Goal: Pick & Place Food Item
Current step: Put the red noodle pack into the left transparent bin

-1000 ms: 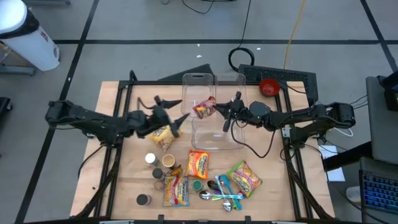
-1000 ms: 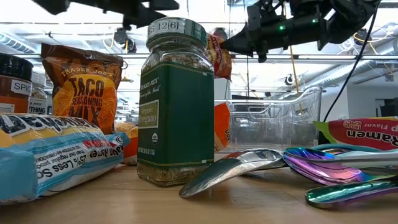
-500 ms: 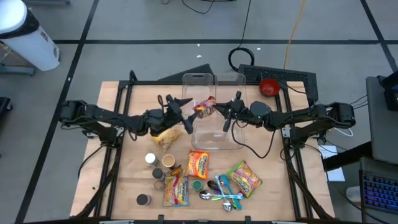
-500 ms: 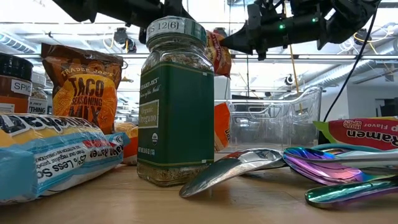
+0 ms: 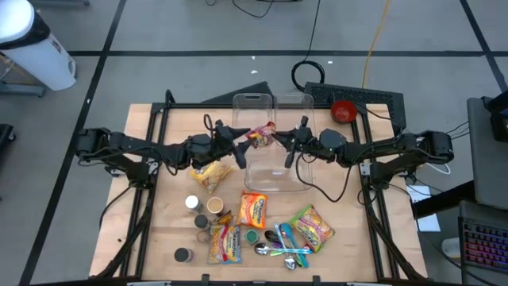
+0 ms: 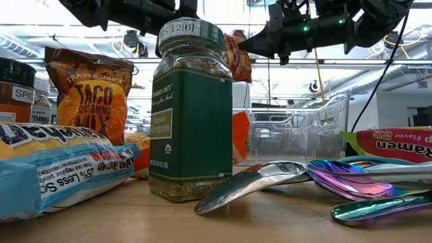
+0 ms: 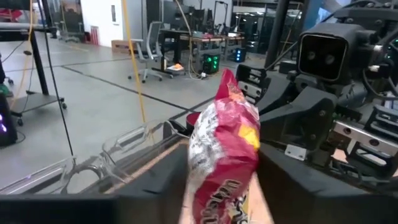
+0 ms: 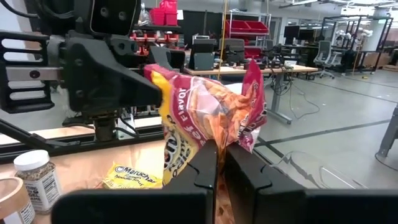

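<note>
The left tool (image 5: 240,141) is moving in close to the red snack bag (image 5: 261,137), open around it. The right tool (image 5: 278,140) is pinching the bag up above the clear bin (image 5: 274,181), so a hand-over is probably coming.

I read "Trader Joe's Organic Oregano" on the green jar (image 6: 191,111), "Taco Seasoning Mix" on the orange pouch (image 6: 88,91), "Flavor Ramen" on the red packet (image 6: 395,144), "Maruchan" on the yellow packet (image 8: 129,176).
</note>
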Available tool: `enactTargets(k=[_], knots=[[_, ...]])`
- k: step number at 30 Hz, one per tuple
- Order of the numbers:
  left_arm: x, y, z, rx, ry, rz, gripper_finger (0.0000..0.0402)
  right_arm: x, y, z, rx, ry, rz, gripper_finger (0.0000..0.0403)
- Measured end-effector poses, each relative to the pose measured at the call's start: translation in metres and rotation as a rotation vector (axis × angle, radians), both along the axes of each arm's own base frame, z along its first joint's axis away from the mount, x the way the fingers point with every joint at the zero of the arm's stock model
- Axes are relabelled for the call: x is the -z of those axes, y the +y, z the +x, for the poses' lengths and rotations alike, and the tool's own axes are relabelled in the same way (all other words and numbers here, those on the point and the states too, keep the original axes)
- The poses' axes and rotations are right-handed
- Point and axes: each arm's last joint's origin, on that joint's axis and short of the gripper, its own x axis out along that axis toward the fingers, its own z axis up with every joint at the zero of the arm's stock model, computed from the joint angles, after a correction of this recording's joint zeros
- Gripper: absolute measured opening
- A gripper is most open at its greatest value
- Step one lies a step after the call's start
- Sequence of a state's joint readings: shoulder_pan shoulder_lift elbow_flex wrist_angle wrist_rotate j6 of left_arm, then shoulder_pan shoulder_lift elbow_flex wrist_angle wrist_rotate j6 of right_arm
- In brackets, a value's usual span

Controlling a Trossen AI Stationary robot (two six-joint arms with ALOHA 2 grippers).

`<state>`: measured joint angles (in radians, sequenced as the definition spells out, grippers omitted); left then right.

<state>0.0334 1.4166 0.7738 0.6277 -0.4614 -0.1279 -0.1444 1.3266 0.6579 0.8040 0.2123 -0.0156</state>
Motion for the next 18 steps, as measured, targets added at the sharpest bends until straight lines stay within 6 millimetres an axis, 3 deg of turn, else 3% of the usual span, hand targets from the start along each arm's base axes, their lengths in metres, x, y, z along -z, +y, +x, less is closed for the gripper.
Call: enactTargets(k=[5, 7, 12, 18], knots=[[-0.002, 0.000, -0.001, 0.002, 0.020, 0.054, 0.0038, 0.000, 0.000, 0.000, -0.005, 0.001, 0.000, 0.0009], [-0.004, 0.000, -0.002, 0.003, 0.023, 0.084, 0.0011, 0.000, 0.000, 0.000, -0.007, 0.000, -0.001, 0.0010], [-0.010, 0.003, -0.006, -0.047, 0.031, 0.148, 0.0012, 0.002, 0.000, 0.000, -0.006, 0.017, 0.011, 0.0032], [-0.026, 0.020, -0.018, -0.132, 0.039, 0.237, 0.0010, -0.007, 0.004, -0.006, -0.063, -0.005, 0.033, 0.0089]])
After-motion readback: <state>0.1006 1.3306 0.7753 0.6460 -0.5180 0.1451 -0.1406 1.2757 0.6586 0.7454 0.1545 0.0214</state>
